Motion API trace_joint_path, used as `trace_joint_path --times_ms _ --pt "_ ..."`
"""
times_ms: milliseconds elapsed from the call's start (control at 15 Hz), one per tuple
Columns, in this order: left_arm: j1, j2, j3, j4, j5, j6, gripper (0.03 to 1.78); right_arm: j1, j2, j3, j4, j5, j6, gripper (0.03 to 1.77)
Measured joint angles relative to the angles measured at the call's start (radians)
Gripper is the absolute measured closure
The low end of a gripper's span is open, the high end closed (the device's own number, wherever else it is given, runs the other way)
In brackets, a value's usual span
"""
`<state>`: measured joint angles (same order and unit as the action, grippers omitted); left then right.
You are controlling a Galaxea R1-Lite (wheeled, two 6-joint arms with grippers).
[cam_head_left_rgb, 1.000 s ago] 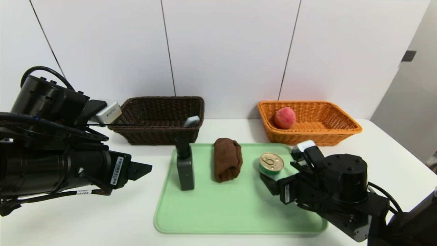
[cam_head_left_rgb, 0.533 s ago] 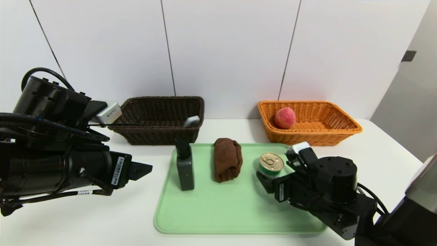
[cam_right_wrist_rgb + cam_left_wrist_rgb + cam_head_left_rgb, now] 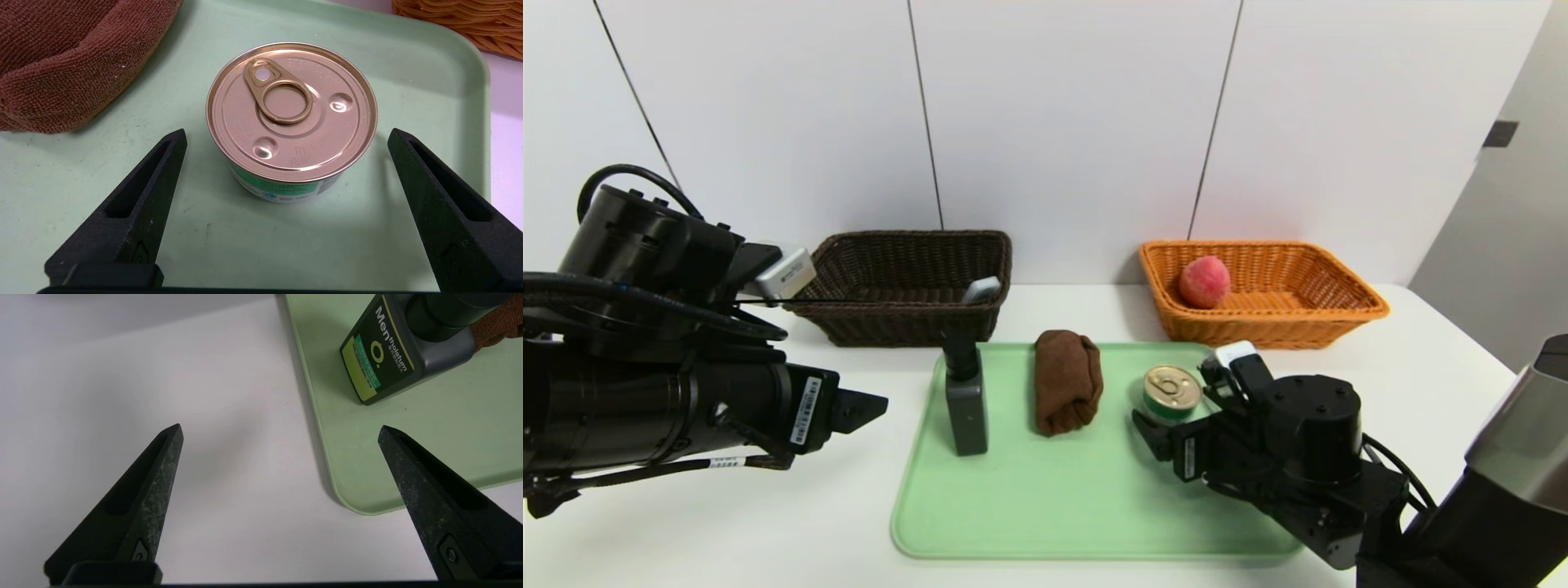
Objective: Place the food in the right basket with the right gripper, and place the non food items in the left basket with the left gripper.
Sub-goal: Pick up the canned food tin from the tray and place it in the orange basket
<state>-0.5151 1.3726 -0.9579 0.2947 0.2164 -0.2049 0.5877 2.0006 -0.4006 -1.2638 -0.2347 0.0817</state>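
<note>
Hovering low over the green tray (image 3: 1045, 523), the right end effector (image 3: 286, 136) sits just short of the food can (image 3: 291, 118), fingers spread wide and gripping nothing. From the right wrist view, the two black fingertips (image 3: 173, 143) flank the can on either side, with clear tray showing between each tip and the can's wall, so no contact. The can stands upright, gold pull-ring lid facing up, green label around its side, on the tray's right part near the far edge.

Beside it, toward the middle of the tray, lies the rolled brown towel (image 3: 1067, 392), apart from the can. Further left on the tray stands the dark grey bottle (image 3: 965, 396), upright with its black cap on top, close to the tray's left edge.

Over on the left, the left end effector (image 3: 280, 430) hangs above the white table (image 3: 686, 523), also wide open and empty; one fingertip is over bare table, the other over the tray's near-left corner, with the bottle further ahead of it.

Behind the tray, the dark brown basket (image 3: 907, 282) sits on the left with a small grey object (image 3: 981, 289) leaning at its near right rim. The orange basket (image 3: 1262, 290) sits on the right, a pinkish-red peach (image 3: 1204, 282) resting inside it toward its left side.
</note>
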Motion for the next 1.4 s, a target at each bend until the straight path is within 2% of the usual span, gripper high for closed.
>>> trace_joint_path --times_ms 333,1133,1200,1400 --pt "0.000 0.002 0.001 0.000 0.000 0.001 0.12 0.000 0.024 -0.027 -0.002 -0.013 0.039 0.11" --pt "0.000 0.008 0.001 0.000 -0.002 0.000 0.12 -0.025 0.056 -0.071 -0.002 -0.016 0.039 0.10" --pt "0.000 0.009 0.001 0.000 -0.001 0.001 0.12 -0.028 0.058 -0.073 -0.002 -0.015 0.039 0.19" --pt "0.000 0.012 -0.002 0.000 -0.002 0.002 0.12 -0.031 0.064 -0.076 -0.002 -0.013 0.039 0.66"
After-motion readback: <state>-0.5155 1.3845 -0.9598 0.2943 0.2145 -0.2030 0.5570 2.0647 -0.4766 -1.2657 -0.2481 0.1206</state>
